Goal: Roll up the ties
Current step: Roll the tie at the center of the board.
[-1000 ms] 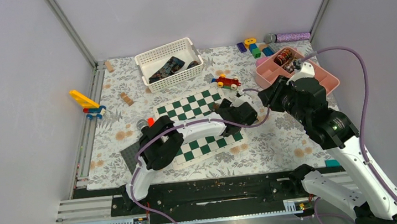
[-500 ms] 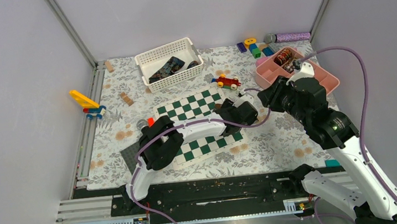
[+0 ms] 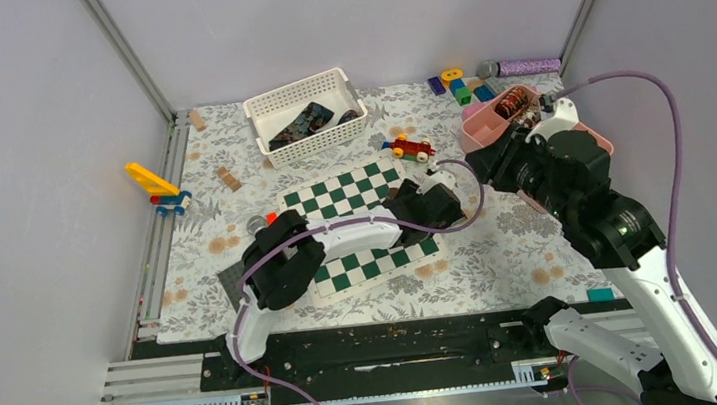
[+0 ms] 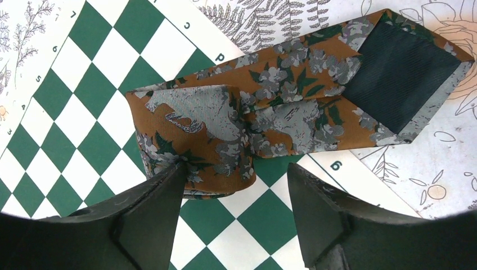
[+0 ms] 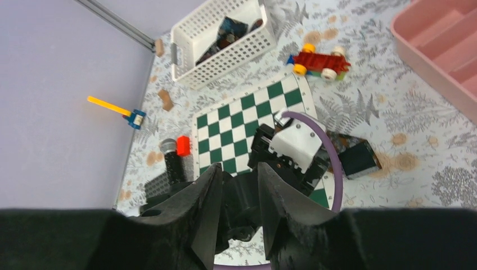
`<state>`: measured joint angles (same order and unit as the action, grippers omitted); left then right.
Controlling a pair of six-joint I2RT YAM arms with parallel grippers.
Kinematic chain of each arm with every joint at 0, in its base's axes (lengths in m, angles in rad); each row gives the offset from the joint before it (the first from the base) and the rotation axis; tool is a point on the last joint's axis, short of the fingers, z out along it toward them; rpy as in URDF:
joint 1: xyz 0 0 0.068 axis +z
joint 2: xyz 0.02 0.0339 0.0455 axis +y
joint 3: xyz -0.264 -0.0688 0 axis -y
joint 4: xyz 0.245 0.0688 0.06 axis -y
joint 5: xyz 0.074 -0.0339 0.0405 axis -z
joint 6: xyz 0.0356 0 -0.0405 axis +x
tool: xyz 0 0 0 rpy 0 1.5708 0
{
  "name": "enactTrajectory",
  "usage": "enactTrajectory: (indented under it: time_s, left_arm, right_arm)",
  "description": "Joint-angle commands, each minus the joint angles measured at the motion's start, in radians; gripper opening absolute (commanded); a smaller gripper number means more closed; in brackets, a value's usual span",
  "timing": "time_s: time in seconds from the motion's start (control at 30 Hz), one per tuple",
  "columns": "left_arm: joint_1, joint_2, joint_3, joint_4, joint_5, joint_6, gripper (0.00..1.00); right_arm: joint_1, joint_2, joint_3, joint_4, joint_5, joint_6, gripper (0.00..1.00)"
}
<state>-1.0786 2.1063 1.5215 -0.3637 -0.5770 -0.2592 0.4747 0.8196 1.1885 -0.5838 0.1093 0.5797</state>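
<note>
While left hand (image 4: 236,171) gapes over tie (image 4: 270,107) | right hand (image 5: 239,169) ajar, empty | chessboard (image 4: 112,34) reads "6"

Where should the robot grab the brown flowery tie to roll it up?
Probably the tie at its folded-over end on the chessboard, from straight above, one finger at each long edge. That end is already thick and doubled, while the wide tip lies flat.

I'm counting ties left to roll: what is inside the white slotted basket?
Inside the white slotted basket lies bunched dark patterned fabric; its walls and top folds hide how many ties.
</note>
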Motion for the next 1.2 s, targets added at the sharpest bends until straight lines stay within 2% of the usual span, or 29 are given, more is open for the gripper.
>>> enactTrajectory:
  time_s: [0.0, 0.27, 0.47, 0.7, 0.8, 0.93, 1.1, 1.17]
  left_arm:
    - [0.008, -0.072, -0.018, 0.051, 0.042, -0.016, 0.67]
    - [0.009, -0.155, -0.034, 0.063, 0.048, -0.014, 0.69]
    - [0.017, -0.231, -0.095, 0.092, 0.063, -0.028, 0.7]
    - [0.061, -0.394, -0.267, 0.188, 0.135, -0.101, 0.7]
    - [0.115, -0.477, -0.354, 0.241, 0.205, -0.143, 0.71]
    - [0.222, -0.547, -0.43, 0.322, 0.408, -0.198, 0.75]
    - [0.306, -0.59, -0.501, 0.412, 0.51, -0.234, 0.78]
    - [0.342, -0.595, -0.532, 0.458, 0.562, -0.262, 0.78]
  right_arm:
    - [-0.003, 0.007, 0.114, 0.008, -0.009, -0.033, 0.37]
    - [-0.016, 0.044, 0.202, -0.092, 0.148, -0.054, 0.36]
    - [-0.05, 0.023, 0.214, -0.084, 0.11, -0.025, 0.36]
    - [-0.105, 0.059, 0.184, -0.099, 0.052, -0.003, 0.36]
    - [-0.118, 0.105, 0.161, -0.099, -0.018, 0.002, 0.36]
    - [-0.119, 0.183, 0.114, -0.064, -0.104, 0.015, 0.36]
    - [-0.119, 0.261, 0.004, 0.049, -0.217, 0.061, 0.36]
    - [-0.119, 0.312, -0.045, 0.098, -0.273, 0.085, 0.33]
